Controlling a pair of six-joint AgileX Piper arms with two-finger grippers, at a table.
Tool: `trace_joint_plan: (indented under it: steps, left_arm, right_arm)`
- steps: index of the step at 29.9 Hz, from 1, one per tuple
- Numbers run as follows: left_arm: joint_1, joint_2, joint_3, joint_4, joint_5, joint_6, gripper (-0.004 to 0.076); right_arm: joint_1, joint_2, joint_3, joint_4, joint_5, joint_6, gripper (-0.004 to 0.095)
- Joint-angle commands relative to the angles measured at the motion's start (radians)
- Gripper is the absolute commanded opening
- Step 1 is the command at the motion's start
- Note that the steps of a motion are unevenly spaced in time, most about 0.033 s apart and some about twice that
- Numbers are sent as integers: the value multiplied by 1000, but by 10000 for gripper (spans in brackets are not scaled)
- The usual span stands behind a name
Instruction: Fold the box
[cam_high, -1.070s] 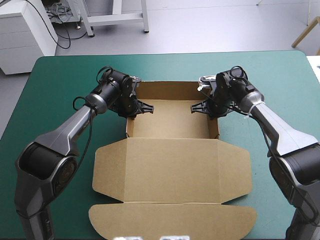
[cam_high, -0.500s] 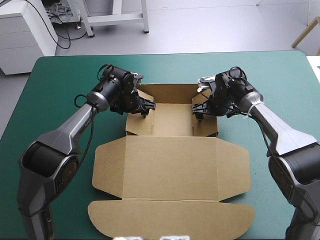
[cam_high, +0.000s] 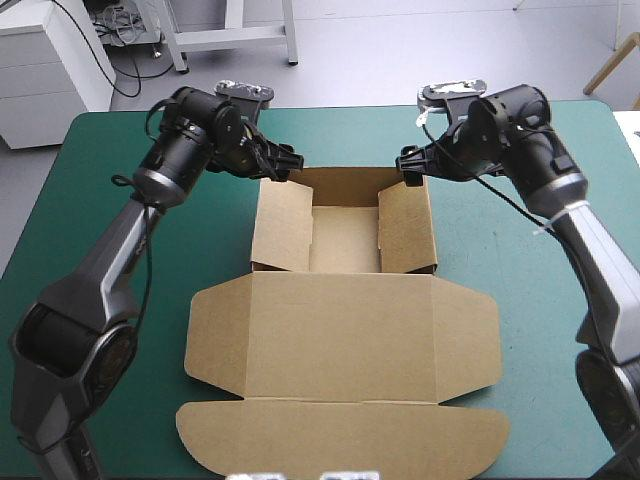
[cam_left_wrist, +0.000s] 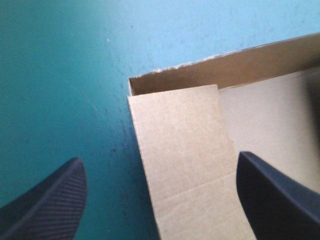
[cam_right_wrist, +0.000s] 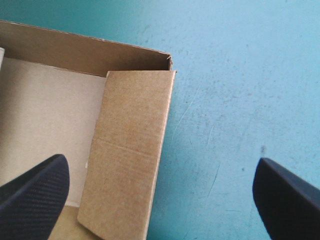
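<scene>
The brown box (cam_high: 345, 330) lies mid-table. Its far part is a tray with the back wall raised, and its wide lid lies flat toward the front edge. Two side flaps lean inward over the tray floor. My left gripper (cam_high: 280, 162) hangs open above the tray's back left corner, touching nothing. In the left wrist view the left gripper (cam_left_wrist: 157, 159) has the left flap of the box (cam_left_wrist: 185, 145) below it. My right gripper (cam_high: 410, 165) hovers open over the back right corner. In the right wrist view the right gripper (cam_right_wrist: 160, 159) is above the right flap of the box (cam_right_wrist: 130, 130).
The teal-green cover (cam_high: 120, 250) stretches to the left and right of the box, and a strip of it runs behind the tray up to the table's far edge. The lid's rounded front flap (cam_high: 340, 435) reaches close to the front edge.
Both grippers were shut low inside the tray against its side walls. They have opened, risen and drawn back to the back corners. The side flaps now lean inward on their own.
</scene>
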Motion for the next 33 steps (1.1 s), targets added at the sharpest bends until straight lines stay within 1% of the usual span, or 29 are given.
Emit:
trace_joint_plan:
  steps: [1, 6, 10, 12, 14, 15, 17, 19, 20, 25, 33]
  left_arm:
    - [-1, -157, -38, -2, 51, 81, 582]
    - [-1, -303, -20, -3, 52, 176, 582]
    - [-1, -430, 13, 22, 52, 182, 582]
    - [-1, -487, 31, 44, 52, 182, 565]
    - [-1, -548, 61, 80, 52, 182, 494]
    - [-1, -577, 74, 98, 52, 182, 444]
    - [-1, -633, 110, 136, 52, 182, 268]
    - [-1, -689, 152, 170, 52, 182, 61]
    - [-1, -710, 175, 183, 52, 185, -7]
    - [-1, -846, 303, 191, 52, 185, -10]
    - [-1, -1060, 567, 164, 50, 181, -10]
  right_arm:
    - [-4, -116, -18, -4, -18, -10, 914]
    - [-4, -218, 99, 52, -20, -10, 914]
    - [-4, -255, 187, 54, -45, -10, 914]
    - [-4, -253, 203, 61, -45, -10, 914]
    - [-4, -241, 213, 83, -52, -10, 914]
    - [-4, -234, 213, 85, -54, -10, 914]
    - [-4, -217, 213, 85, -66, -10, 914]
    - [-4, -193, 213, 87, -76, -10, 914]
    - [-4, -182, 213, 87, -79, -10, 914]
    - [-4, -98, 213, 87, -99, -10, 914]
    - [-4, 31, 213, 87, -127, -10, 914]
